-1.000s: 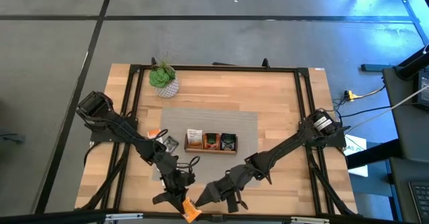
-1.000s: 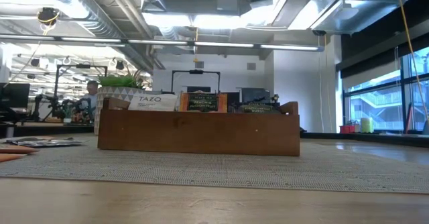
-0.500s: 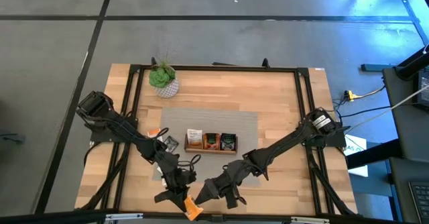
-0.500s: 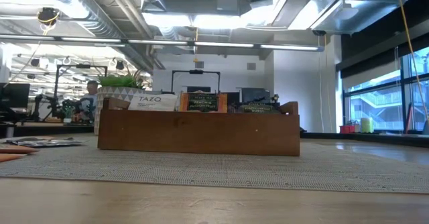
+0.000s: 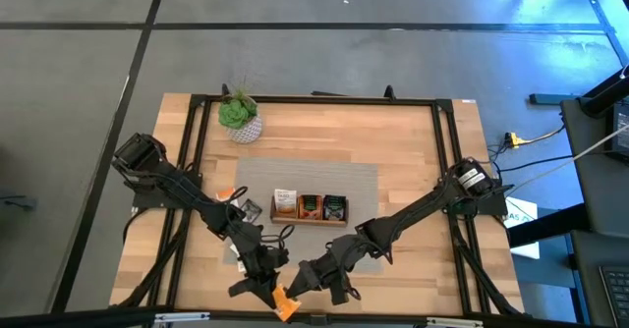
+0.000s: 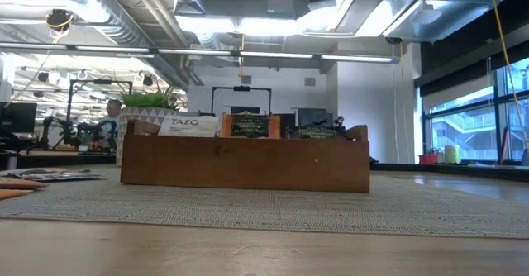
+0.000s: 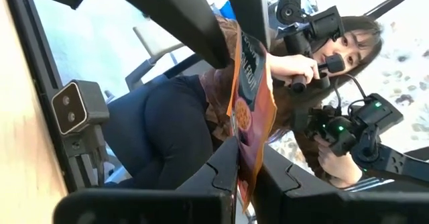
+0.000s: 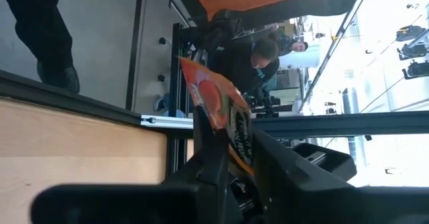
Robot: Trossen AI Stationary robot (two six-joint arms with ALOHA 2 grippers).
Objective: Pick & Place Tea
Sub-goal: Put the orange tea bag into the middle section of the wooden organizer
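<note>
Since the earlier frame, right hand [image 5: 295,287] has been brought onto the orange sachet [image 5: 283,305] pinched in left hand [image 5: 263,291] (handover); release only once right's grip is firm.

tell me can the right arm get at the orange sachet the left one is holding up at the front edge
Probably yes. The right end effector is already at the orange sachet, its fingers on either side of it, while the left end effector grips it. Nothing sits between them.
</note>
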